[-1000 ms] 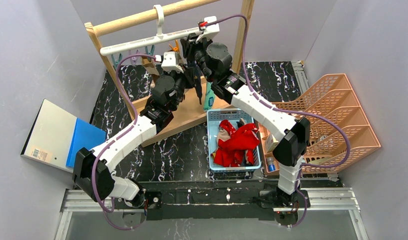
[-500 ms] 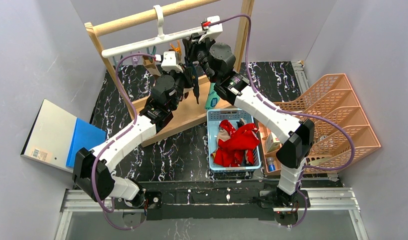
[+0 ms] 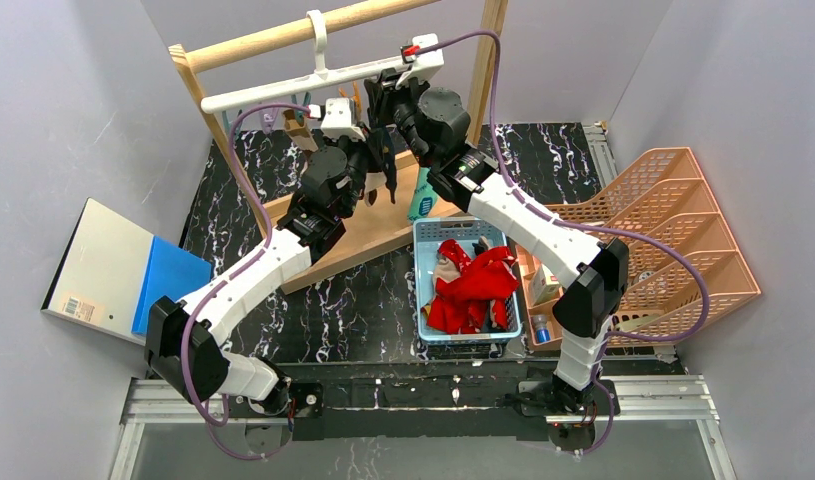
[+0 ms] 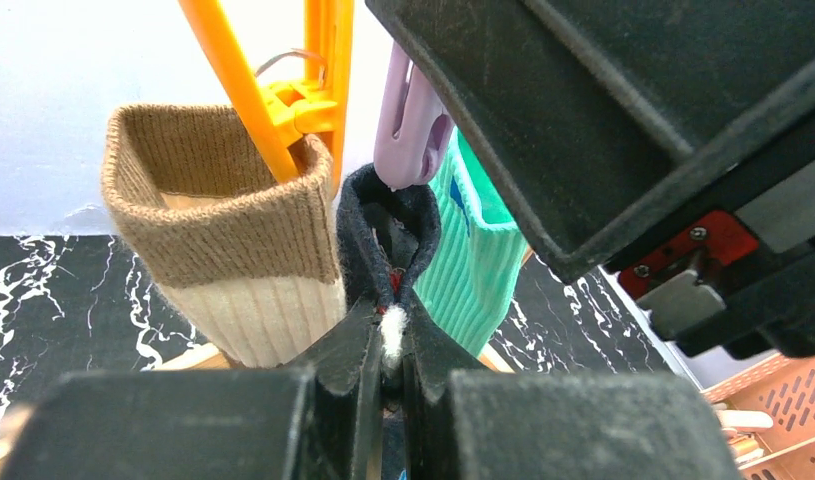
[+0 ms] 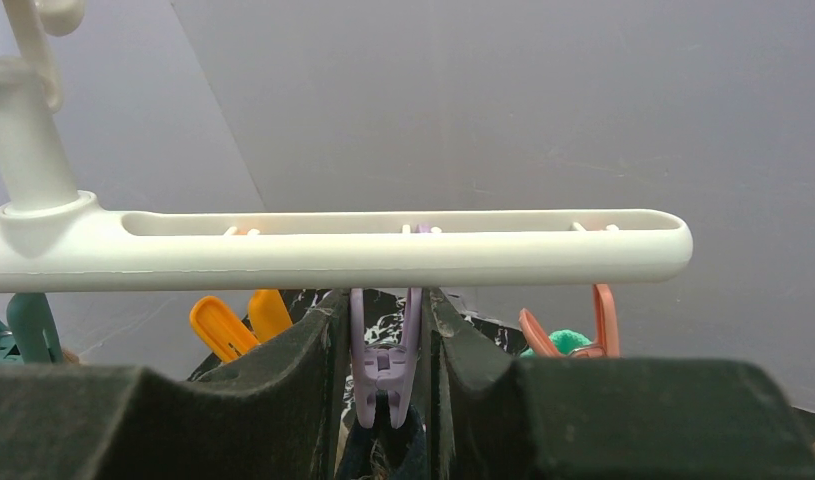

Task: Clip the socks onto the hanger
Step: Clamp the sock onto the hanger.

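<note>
The left gripper, shut tight on the dark sock, holds its cuff at the purple clip, which the mostly closed right gripper squeezes.

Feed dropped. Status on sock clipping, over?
Left claw shut on navy sock. Right claw gripping purple clip on hanger. Brown sock, teal sock crowd both sides.

From the right wrist the hanger is cut by the left edge and its hook by the top. The purple clip shows between the right gripper fingers, its jaws down at the navy sock's cuff. From the left wrist the right gripper's housing hides half the teal-green sock, and the top edge crops the orange clip
</note>
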Controlling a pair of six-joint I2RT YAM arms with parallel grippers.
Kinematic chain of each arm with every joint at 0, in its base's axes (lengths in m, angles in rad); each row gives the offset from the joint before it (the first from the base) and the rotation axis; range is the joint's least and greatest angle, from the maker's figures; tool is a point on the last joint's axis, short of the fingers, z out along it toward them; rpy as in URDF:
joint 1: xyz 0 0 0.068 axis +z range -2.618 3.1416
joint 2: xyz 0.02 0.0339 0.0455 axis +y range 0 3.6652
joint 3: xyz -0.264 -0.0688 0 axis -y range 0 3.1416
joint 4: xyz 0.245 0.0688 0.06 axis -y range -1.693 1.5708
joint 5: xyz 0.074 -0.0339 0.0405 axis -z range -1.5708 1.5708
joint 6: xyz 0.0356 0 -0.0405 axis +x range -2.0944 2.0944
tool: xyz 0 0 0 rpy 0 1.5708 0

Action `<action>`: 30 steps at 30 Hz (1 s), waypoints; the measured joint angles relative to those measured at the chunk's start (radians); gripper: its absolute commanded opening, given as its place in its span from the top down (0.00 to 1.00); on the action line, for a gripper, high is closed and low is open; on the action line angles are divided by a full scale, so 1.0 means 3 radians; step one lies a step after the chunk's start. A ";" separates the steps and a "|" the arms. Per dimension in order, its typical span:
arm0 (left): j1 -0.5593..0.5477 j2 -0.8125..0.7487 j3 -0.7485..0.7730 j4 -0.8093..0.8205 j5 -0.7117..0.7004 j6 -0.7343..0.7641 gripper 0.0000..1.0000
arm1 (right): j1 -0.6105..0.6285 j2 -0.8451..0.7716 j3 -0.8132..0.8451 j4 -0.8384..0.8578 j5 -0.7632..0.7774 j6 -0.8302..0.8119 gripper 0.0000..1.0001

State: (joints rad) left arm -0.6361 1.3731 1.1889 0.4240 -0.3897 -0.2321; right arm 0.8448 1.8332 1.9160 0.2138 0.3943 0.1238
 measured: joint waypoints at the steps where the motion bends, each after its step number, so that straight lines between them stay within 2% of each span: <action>1: 0.0000 0.0000 0.0005 0.0000 -0.0001 0.0005 1.00 | 0.0000 0.0000 0.0000 0.0000 0.0001 -0.0003 0.99; 30: 0.0001 -0.0051 0.0018 -0.0042 -0.0075 0.0090 1.00 | 0.0000 -0.0037 -0.0099 0.0083 0.0011 -0.0074 0.99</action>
State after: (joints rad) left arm -0.6357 1.3579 1.1942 0.4114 -0.4122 -0.2050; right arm 0.8448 1.8221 1.8862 0.2386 0.3977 0.1017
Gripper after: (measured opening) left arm 0.033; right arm 0.368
